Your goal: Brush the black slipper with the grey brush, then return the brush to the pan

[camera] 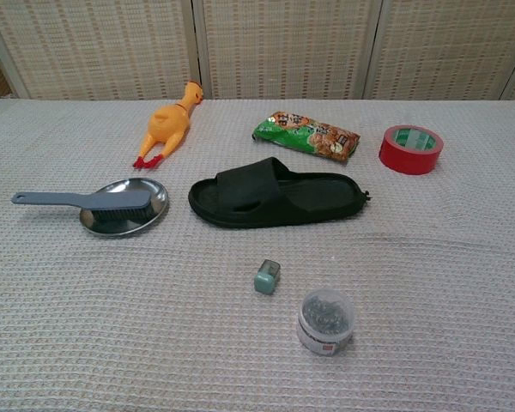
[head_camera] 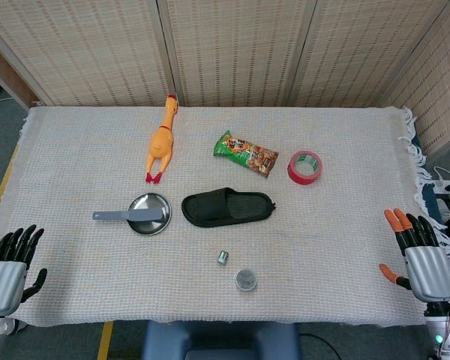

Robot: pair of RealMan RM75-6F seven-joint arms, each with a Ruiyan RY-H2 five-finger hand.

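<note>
Our left hand (head_camera: pixel 7 268) rests released, fingers apart, at bench (head_camera: pixel 345 225) near-left corner; our right hand (head_camera: pixel 424 259) likewise released at near-right corner. Grey brush (camera: pixel 90 202) lies across pan (camera: pixel 150 190), handle toward left edge. Black slipper (camera: pixel 275 195) just right of pan, mid-bench, well apart from both our hands.

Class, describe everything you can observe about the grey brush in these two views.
The grey brush looks like plastic, with a long flat handle and dark bristles. It lies bristles down in the round metal pan, its handle sticking out over the pan's left rim above the woven cloth. No hand touches it. The black slipper lies to its right, apart.
</note>
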